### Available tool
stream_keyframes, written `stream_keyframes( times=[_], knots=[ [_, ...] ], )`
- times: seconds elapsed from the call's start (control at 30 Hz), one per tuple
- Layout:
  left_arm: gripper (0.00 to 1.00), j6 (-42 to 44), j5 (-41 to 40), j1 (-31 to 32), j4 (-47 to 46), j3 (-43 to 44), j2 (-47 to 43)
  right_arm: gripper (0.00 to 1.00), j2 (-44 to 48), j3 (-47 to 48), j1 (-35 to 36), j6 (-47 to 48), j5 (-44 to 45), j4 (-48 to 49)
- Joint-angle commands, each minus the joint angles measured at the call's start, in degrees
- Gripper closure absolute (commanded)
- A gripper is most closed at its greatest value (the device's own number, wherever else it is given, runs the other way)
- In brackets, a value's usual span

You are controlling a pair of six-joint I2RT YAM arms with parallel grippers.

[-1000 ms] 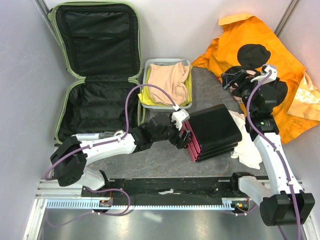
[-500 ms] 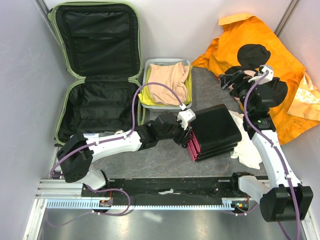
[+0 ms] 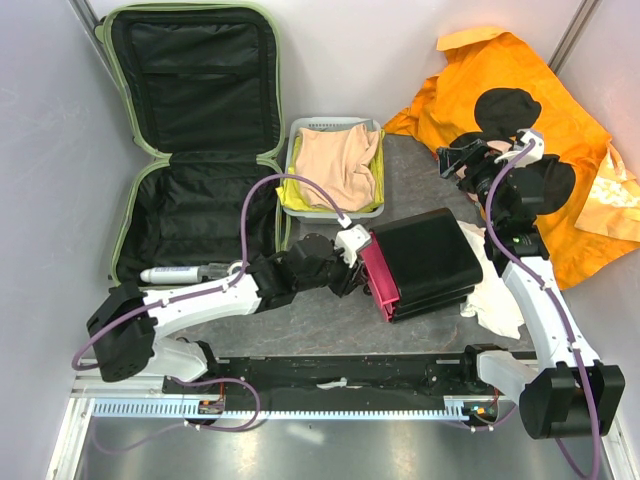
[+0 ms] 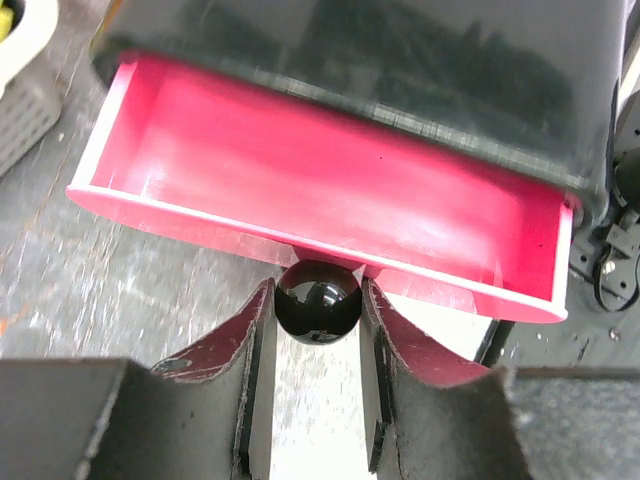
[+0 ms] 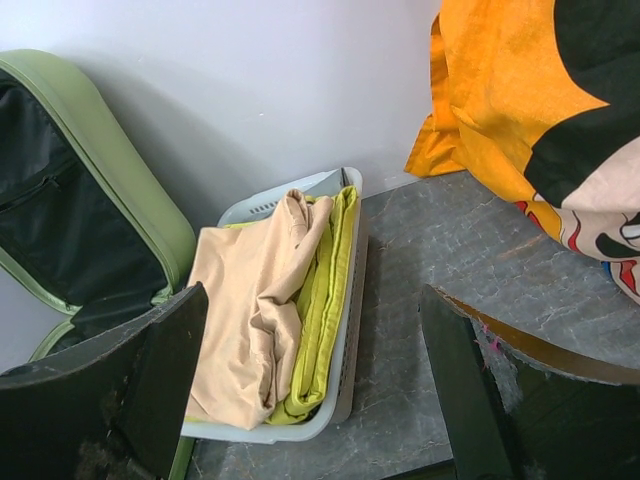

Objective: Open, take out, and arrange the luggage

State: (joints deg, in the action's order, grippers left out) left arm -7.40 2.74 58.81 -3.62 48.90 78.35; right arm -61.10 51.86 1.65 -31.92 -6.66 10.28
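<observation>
While L gripper [image 4: 318,305] grips knob [image 4: 317,298], box [image 4: 400,70] cropped

Left wrist view: drawer [image 4: 320,190] is sharp, edges crisp. Box [image 4: 400,70] above it is cut off by the top edge. Where the knob [image 4: 317,300] joins the drawer is hidden. Basket [image 4: 20,90]: only a corner shows at the left edge.
Right wrist view: suitcase [image 5: 120,180] cropped at left, orange cloth [image 5: 490,90] cropped top and right.
Top view: white cloth [image 3: 497,290] lies partly under the box. Pale tube [image 3: 170,272] at the suitcase's near rim is too small to identify.
</observation>
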Motion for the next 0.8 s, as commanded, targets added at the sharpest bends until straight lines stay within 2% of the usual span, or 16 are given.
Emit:
stream_keyframes(
  times=[0.0,0.4,0.5,0.57,0.63,0.67,0.77],
  knots=[
    [0.83,-2.09,-6.26,-0.36,3.27,-2.76,-3.98,0.06,-0.60,-0.61,0.02,-0.77,-0.55,3.25],
    [0.83,-4.38,-8.01,-0.45,5.99,-6.18,-6.88,0.06,-0.60,-0.97,0.02,-1.04,-0.38,3.08],
    [0.80,-4.82,-8.89,-0.45,5.90,-6.80,-8.55,0.06,-0.69,-0.97,0.02,-1.30,-0.64,3.25],
    [0.73,-4.99,-9.07,-0.36,5.99,-6.81,-8.82,0.06,-0.69,-1.05,0.02,-1.30,-0.64,3.16],
    [0.54,-4.91,-8.63,-0.36,6.25,-6.54,-8.65,0.06,-0.69,-1.05,0.02,-1.30,-0.55,3.25],
    [0.37,-4.91,-8.63,-0.45,6.52,-6.37,-8.65,0.06,-0.60,-0.97,0.02,-1.21,-0.55,3.16],
    [0.17,-5.87,-10.12,-0.45,8.10,-6.10,-10.05,0.05,-0.25,-1.05,0.02,-1.13,-0.55,2.81]
  ],
)
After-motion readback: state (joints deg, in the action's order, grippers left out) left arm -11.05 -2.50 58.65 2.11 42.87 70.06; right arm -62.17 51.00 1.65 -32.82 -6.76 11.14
